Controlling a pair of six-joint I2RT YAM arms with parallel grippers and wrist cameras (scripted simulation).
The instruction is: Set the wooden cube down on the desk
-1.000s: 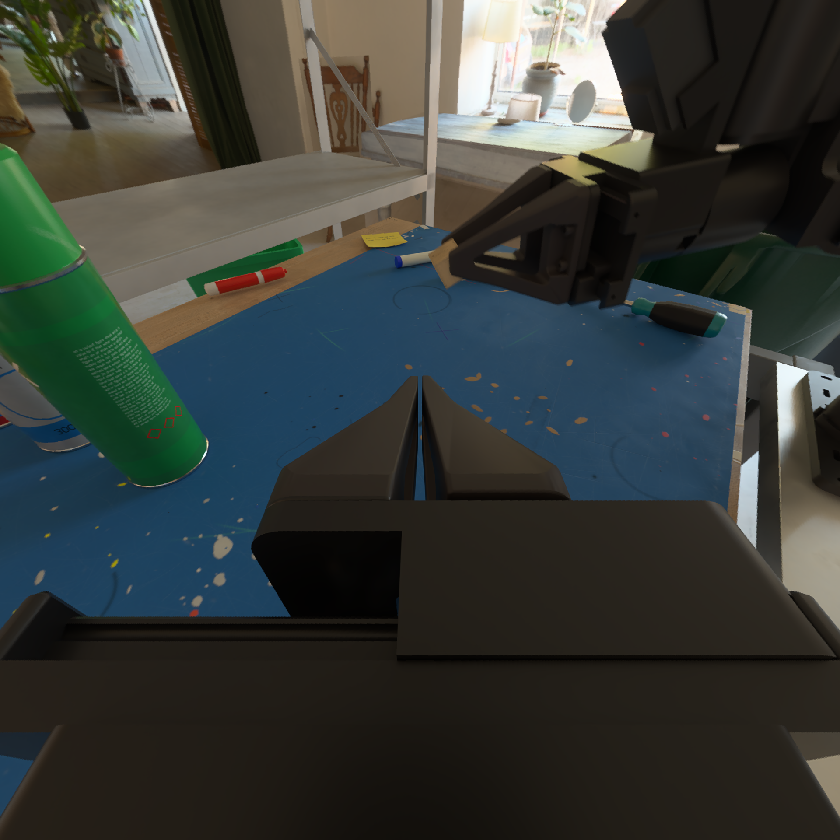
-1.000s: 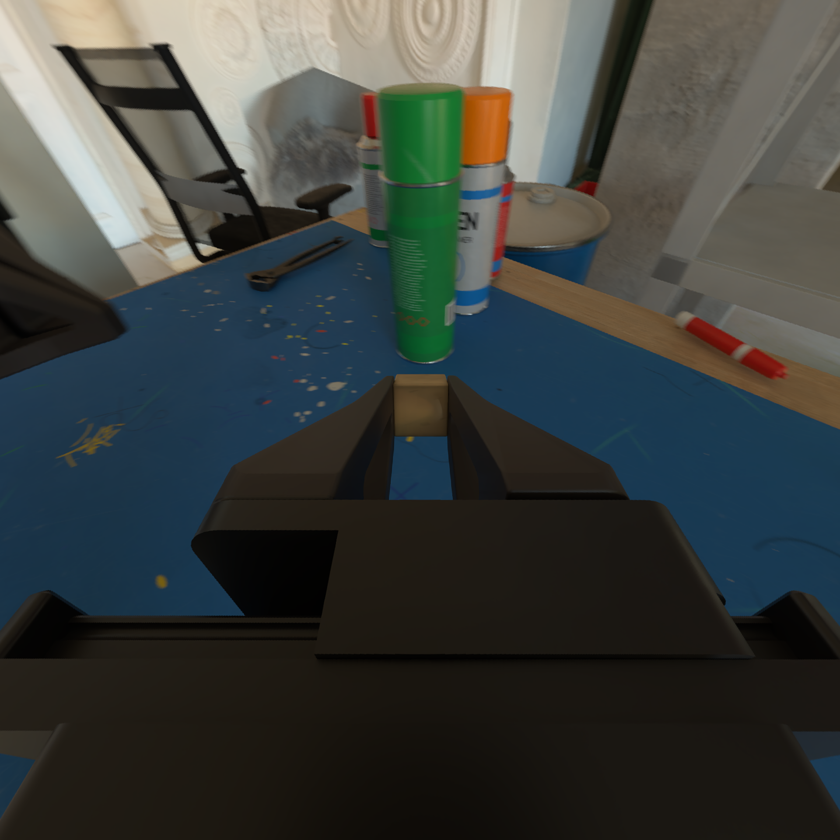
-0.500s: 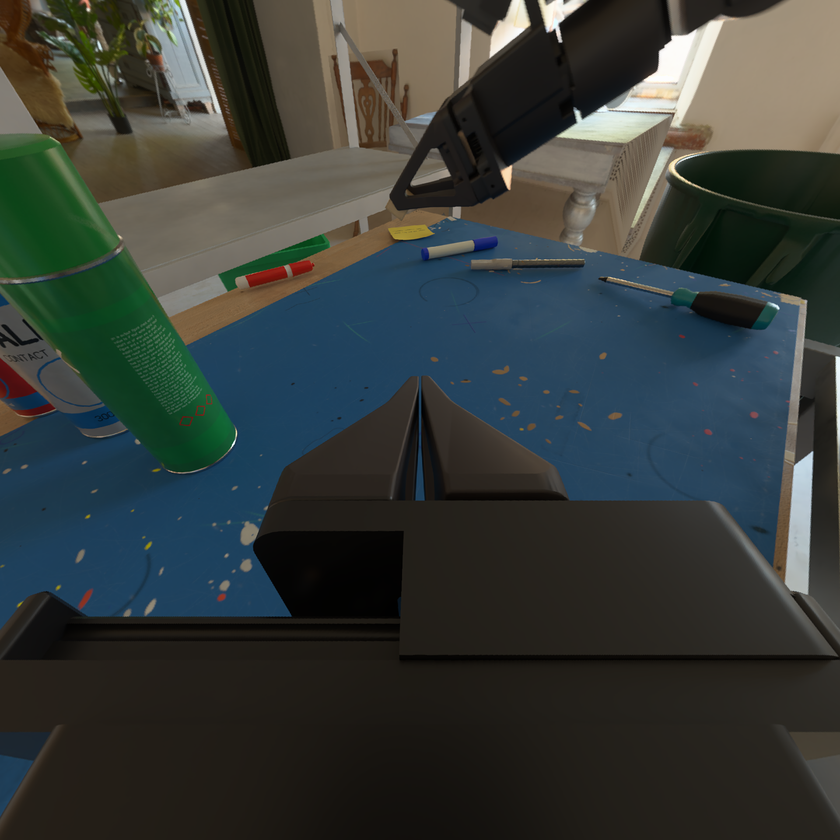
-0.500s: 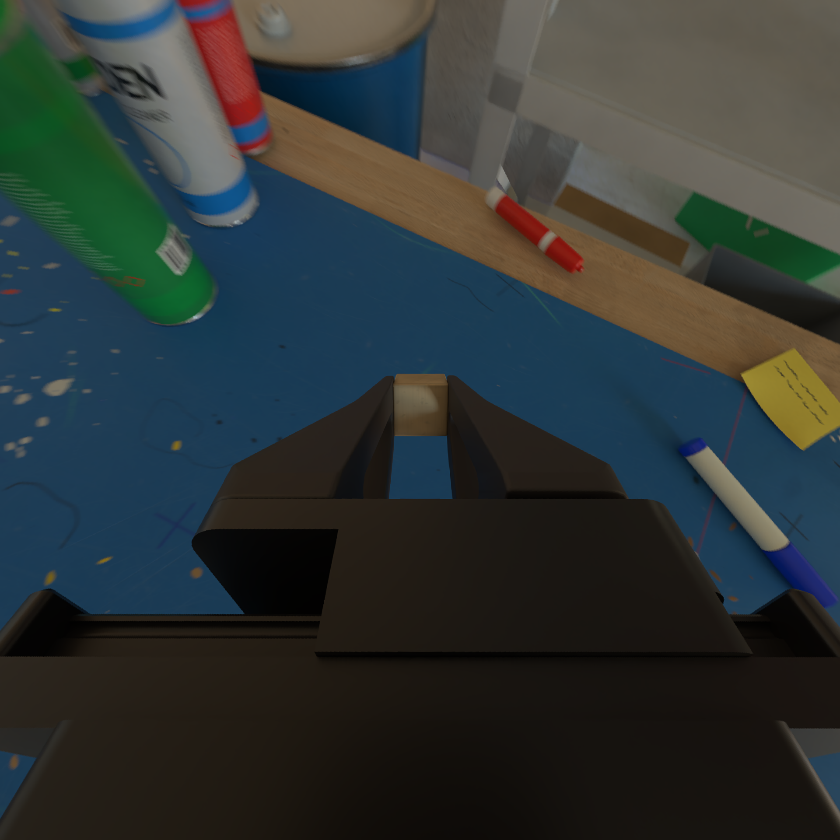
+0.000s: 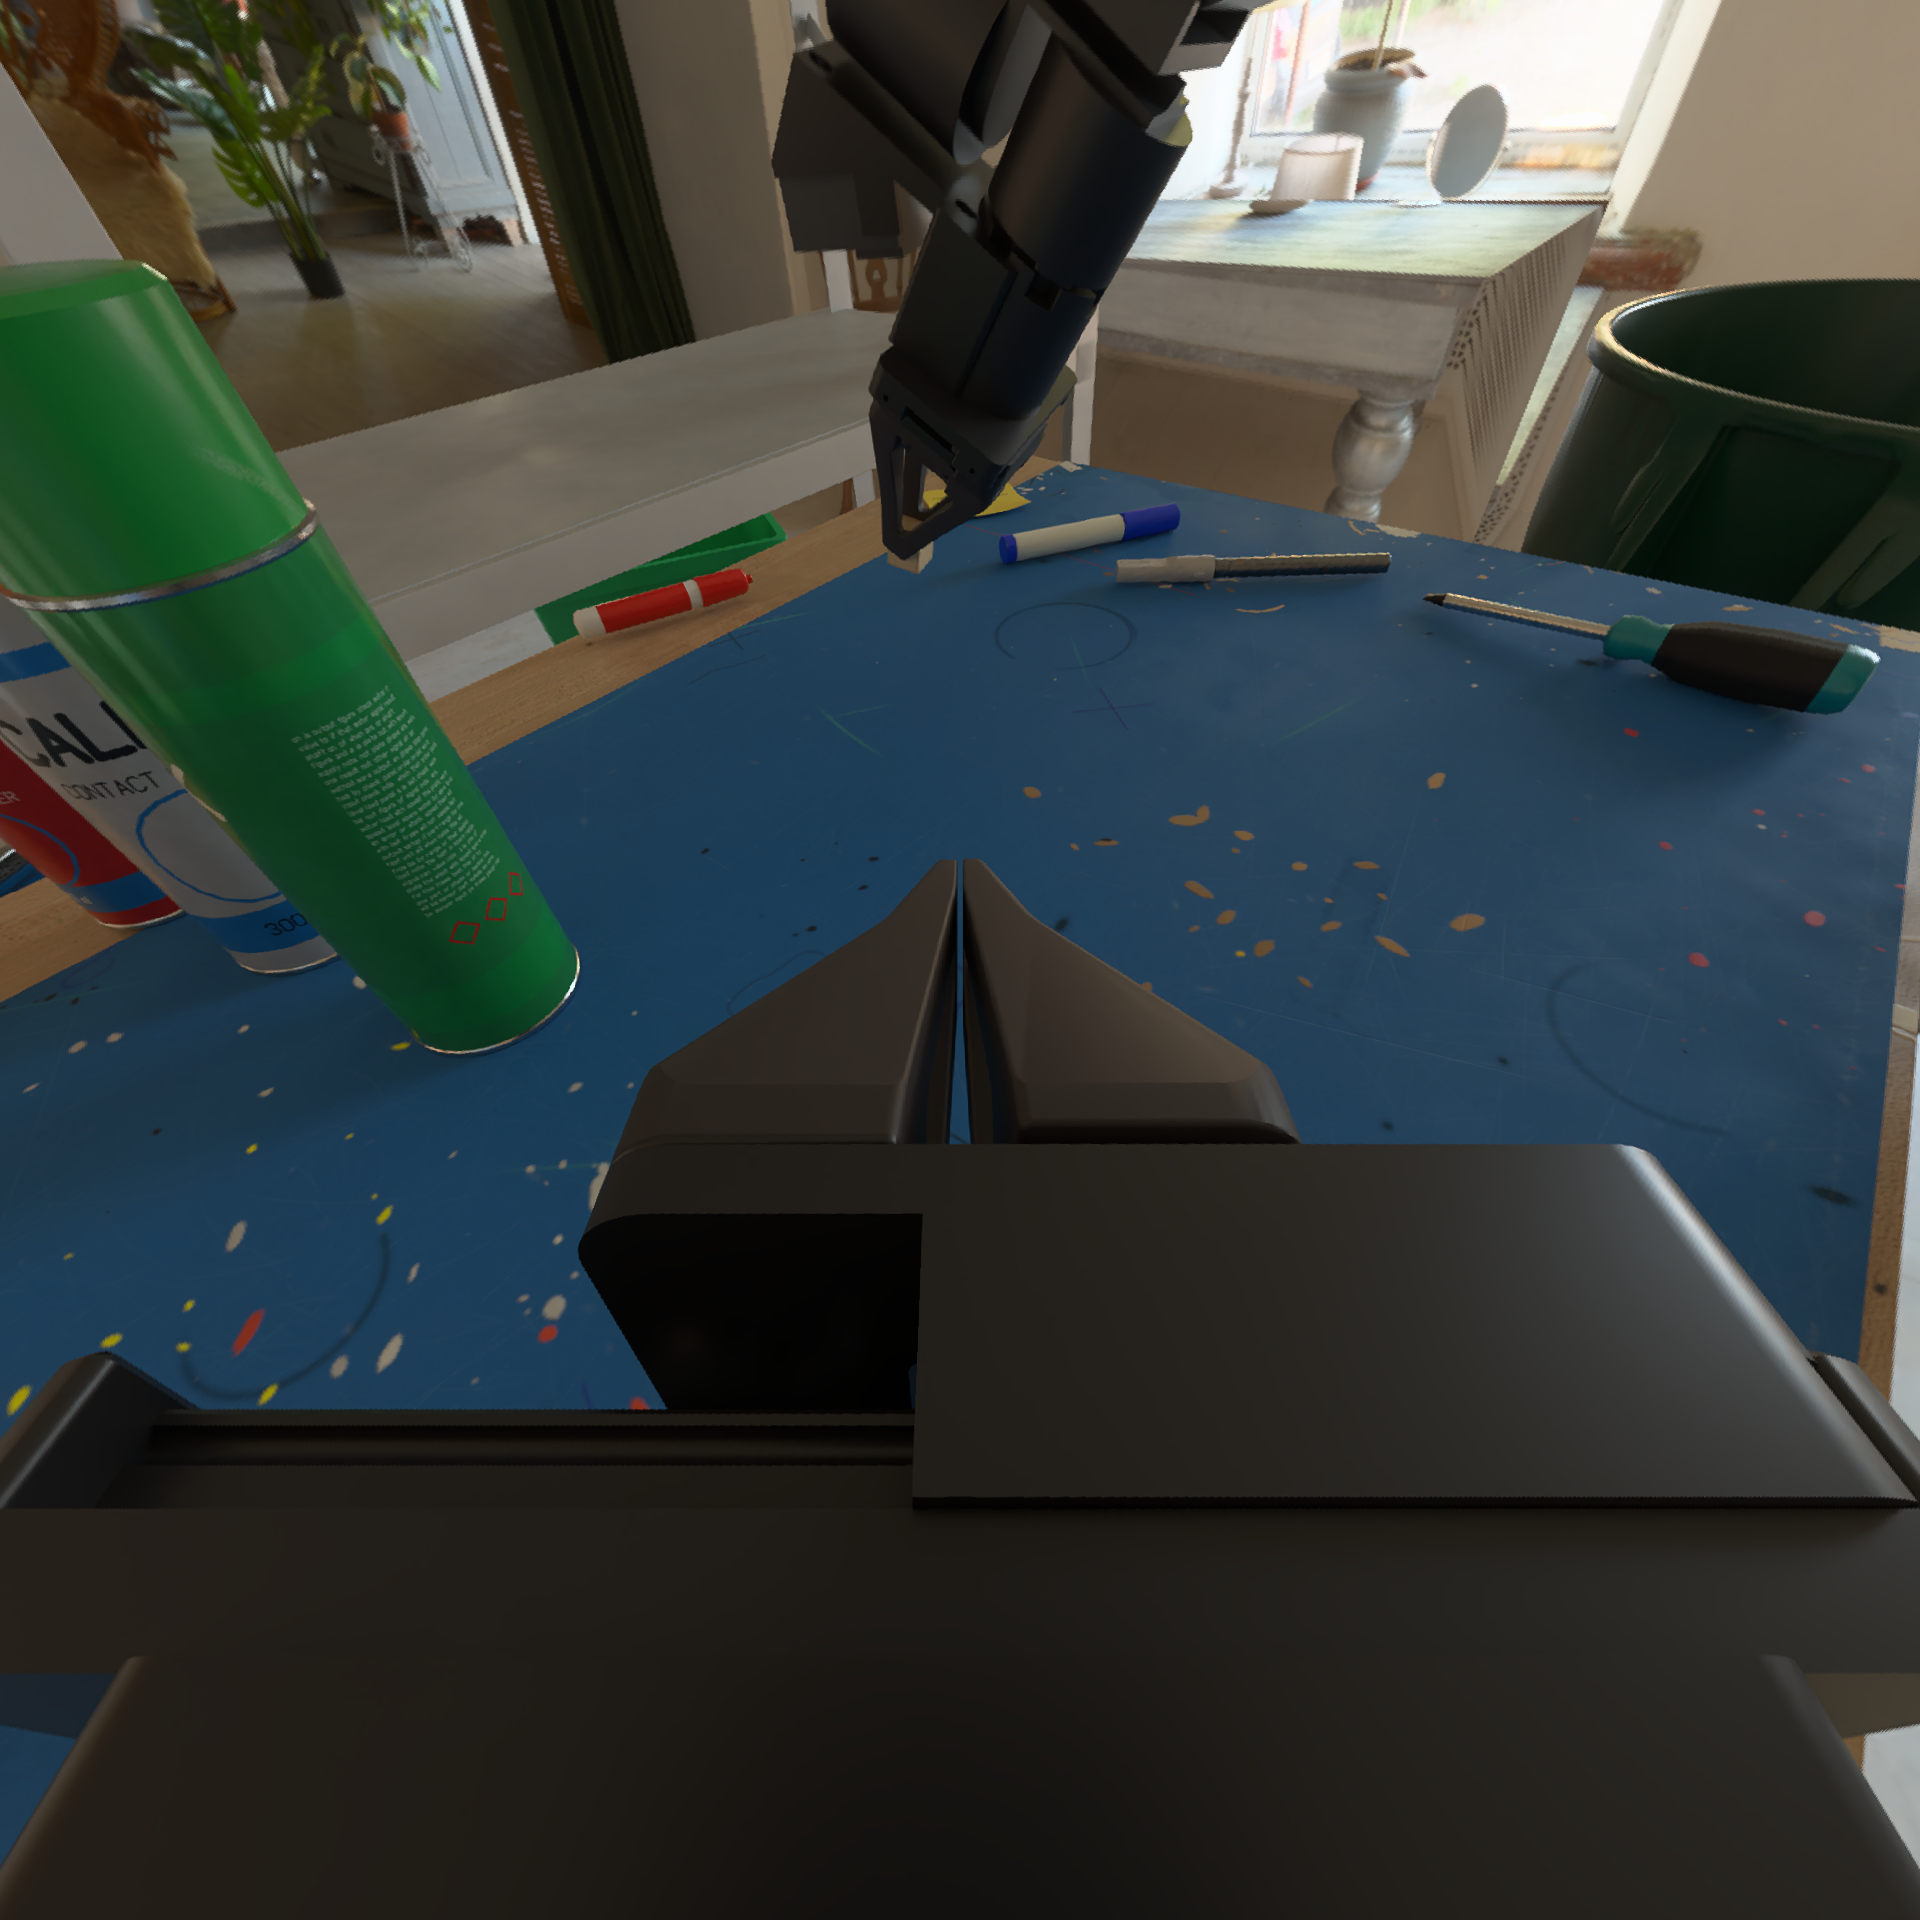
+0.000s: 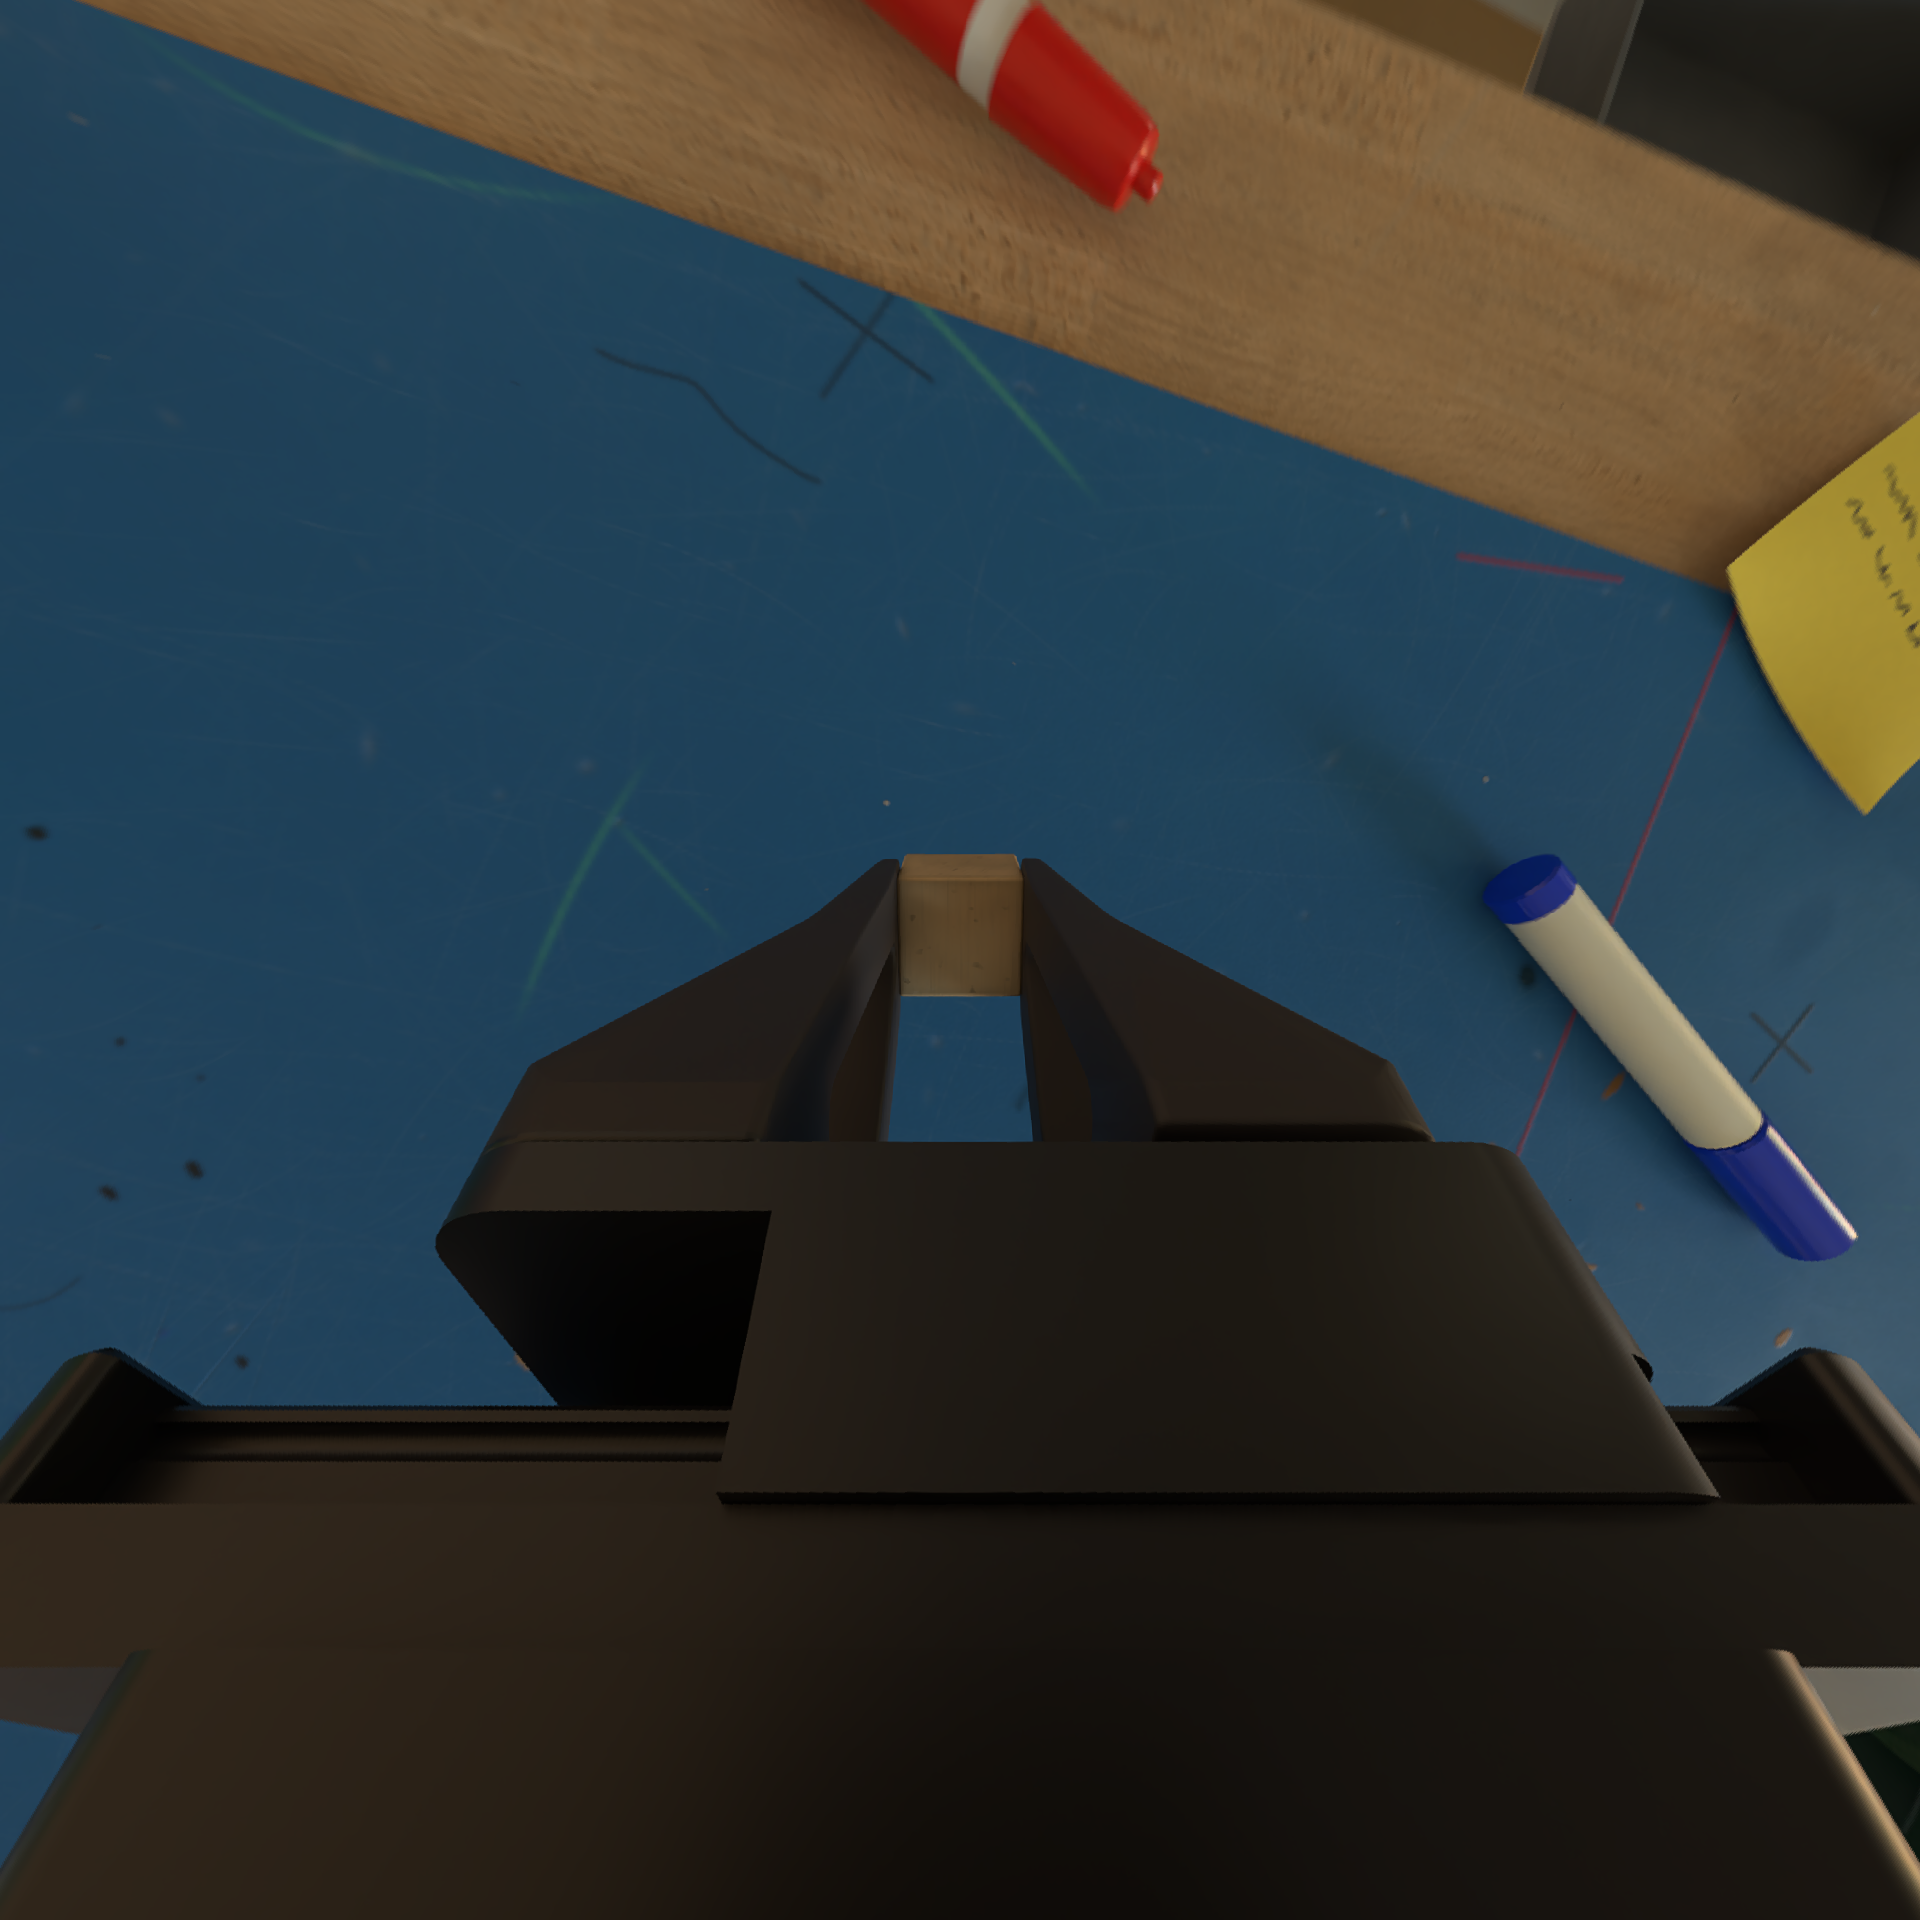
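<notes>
A small wooden cube (image 6: 959, 925) is clamped between the tips of my right gripper (image 6: 959, 883), which points steeply down at the blue desk mat (image 6: 520, 644). In the left wrist view the right gripper (image 5: 914, 540) hangs near the mat's far edge with the cube (image 5: 914, 559) at its tips, just above the surface; I cannot tell whether it touches. My left gripper (image 5: 958, 883) is shut and empty, low over the middle of the mat (image 5: 1143, 779).
A green spray can (image 5: 260, 665) and other cans stand at the left. A red marker (image 5: 665, 603), a blue-capped marker (image 5: 1086, 532), a grey pen (image 5: 1252, 567) and a screwdriver (image 5: 1714, 655) lie along the far side. A yellow note (image 6: 1839, 634) lies by the wooden desk edge (image 6: 1351, 312). A green bin (image 5: 1766, 447) stands at the right.
My right gripper swung from near-level to steeply downward and lowered with the cube toward the mat's far edge near the markers. My left gripper stayed shut and pulled back slightly.
</notes>
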